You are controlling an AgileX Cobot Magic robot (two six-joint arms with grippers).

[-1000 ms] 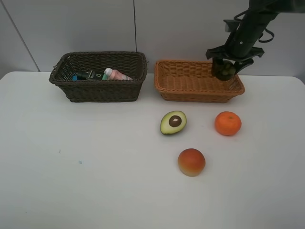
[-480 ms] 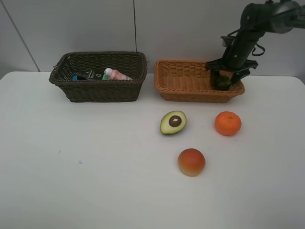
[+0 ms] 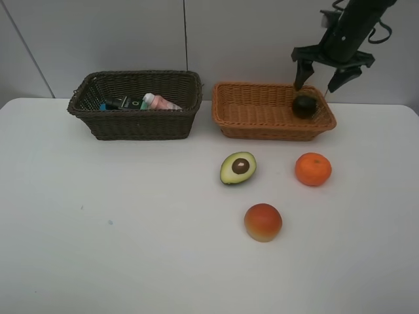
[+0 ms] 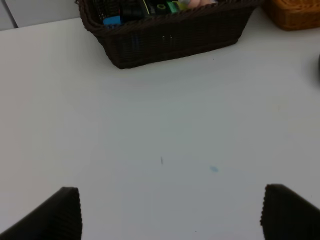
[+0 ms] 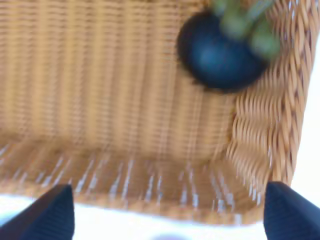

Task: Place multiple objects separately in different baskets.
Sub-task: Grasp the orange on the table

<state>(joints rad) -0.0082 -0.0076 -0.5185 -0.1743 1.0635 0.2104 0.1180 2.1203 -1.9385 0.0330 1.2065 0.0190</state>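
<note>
While right wrist shows mangosteen (image 5: 220, 57) in tan basket (image 5: 100, 100), overhead adds orange (image 3: 313, 169), peach (image 3: 263, 222).

Dark brown basket (image 3: 137, 124) at 10 o'clock, holding dark green pump bottle (image 3: 121, 103) and pink bottle (image 3: 159, 102), both lying down. Tan basket (image 3: 262, 134) at 1 o'clock, mangosteen (image 3: 304, 106) at its 3 o'clock end. Avocado half (image 3: 238, 167) cut-face up; orange (image 3: 313, 169) at its 3, peach (image 3: 263, 222) at its 5.
</note>
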